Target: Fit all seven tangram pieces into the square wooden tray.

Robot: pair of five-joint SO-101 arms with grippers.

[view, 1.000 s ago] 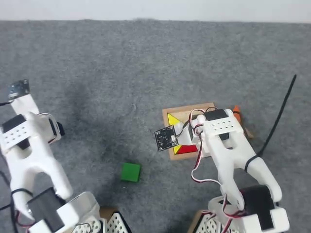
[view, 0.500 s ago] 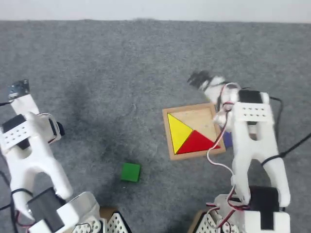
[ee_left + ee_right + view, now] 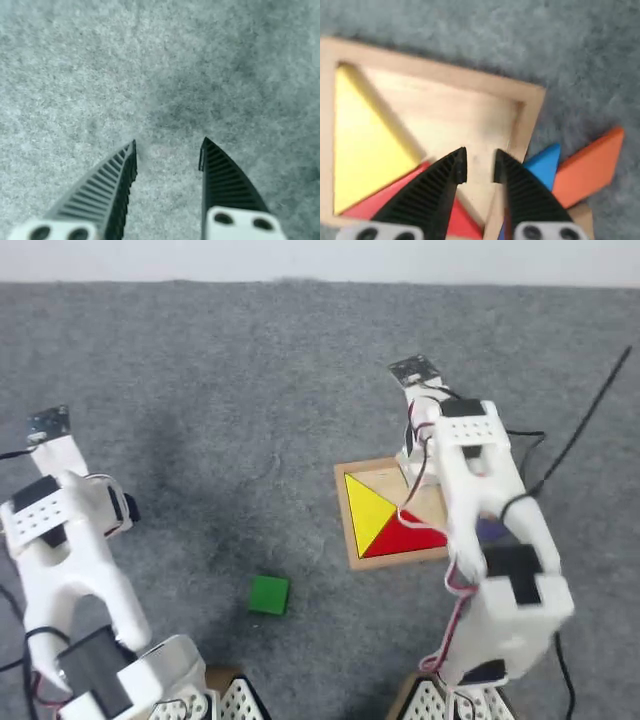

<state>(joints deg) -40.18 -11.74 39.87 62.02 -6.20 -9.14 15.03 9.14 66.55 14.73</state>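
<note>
Since half a second ago the right arm (image 3: 470, 455) has swung back to the left and now lies over the right part of the square wooden tray (image 3: 347, 520); the left arm (image 3: 60, 540) has hardly shifted. The tray is of pale, smooth wood with a raised rim, and it lies on a grey, fuzzy carpet (image 3: 230, 390). Inside it, a flat yellow triangle (image 3: 368, 512) fills the left side and a red triangle (image 3: 405, 538) the near side, edge to edge; the rest of the floor is bare wood. The right gripper (image 3: 479, 162) hovers above this bare wood near a corner, its ribbed black jaws only a little apart and holding nothing. Just outside the rim lie a blue piece (image 3: 542, 162) and an orange parallelogram (image 3: 590, 165), touching each other. A green square (image 3: 268, 595) lies on the carpet, well apart from the tray. The left gripper (image 3: 167, 147) is over plain carpet, jaws partly open and empty
</note>
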